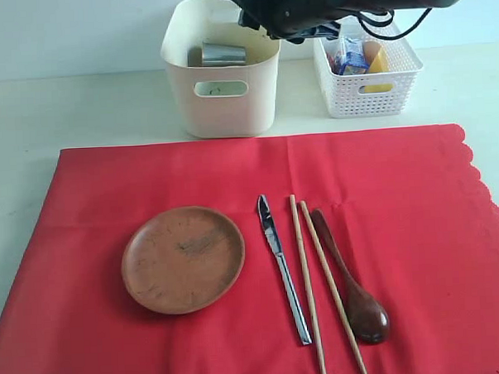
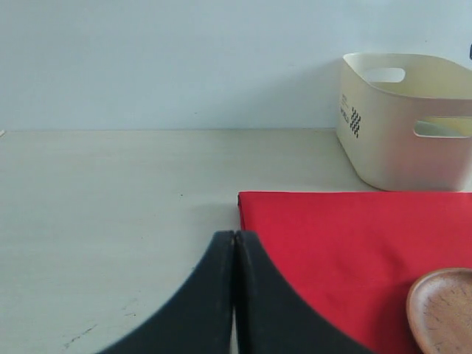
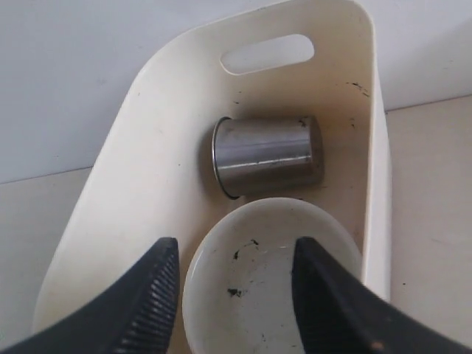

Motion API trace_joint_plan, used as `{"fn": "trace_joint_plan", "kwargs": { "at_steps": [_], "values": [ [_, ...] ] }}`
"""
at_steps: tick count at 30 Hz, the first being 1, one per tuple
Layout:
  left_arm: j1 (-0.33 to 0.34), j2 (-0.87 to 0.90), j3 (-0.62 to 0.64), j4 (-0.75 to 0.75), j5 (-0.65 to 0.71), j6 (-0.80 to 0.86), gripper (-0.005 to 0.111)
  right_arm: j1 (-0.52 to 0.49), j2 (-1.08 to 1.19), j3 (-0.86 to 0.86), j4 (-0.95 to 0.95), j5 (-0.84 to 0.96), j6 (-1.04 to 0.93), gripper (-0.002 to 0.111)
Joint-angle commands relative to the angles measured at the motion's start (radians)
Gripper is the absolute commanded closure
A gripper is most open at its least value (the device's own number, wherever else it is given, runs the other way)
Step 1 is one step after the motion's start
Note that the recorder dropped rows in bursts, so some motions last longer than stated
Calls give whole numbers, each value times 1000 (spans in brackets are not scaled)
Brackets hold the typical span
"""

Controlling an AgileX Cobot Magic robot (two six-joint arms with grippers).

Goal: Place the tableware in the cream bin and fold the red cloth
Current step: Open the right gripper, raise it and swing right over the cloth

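While L tool [image 2: 234,237] sits closed, R tool [image 3: 236,254] gapes over bowl [image 3: 269,302] in cream bin [image 3: 129,169].

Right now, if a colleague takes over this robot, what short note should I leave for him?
Left gripper: shut, empty, over the table near a corner of the red cloth.
Right gripper: open, above the cream bin, holding nothing.
Done: cup and bowl are in the bin.
To do: plate, knife, chopsticks and spoon lie on the cloth, which is spread flat. Put them in the bin, then fold the cloth.
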Motion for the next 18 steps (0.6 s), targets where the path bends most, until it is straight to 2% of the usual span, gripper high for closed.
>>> {"fn": "trace_joint_plan", "kwargs": {
  "at_steps": [1,4,14,18],
  "values": [
    [2,-5,0,1,-2,1,106,-4,-45,-4,-72,40,-11,62],
    [2,-5,0,1,-2,1,106,-4,-72,-4,-118,94,-11,68],
    [2,-5,0,1,-2,1,106,-4,-168,-4,-176,261,-11,106],
    [2,-5,0,1,-2,1,106,-4,-207,-2,-196,312,-11,108]
  ]
}}
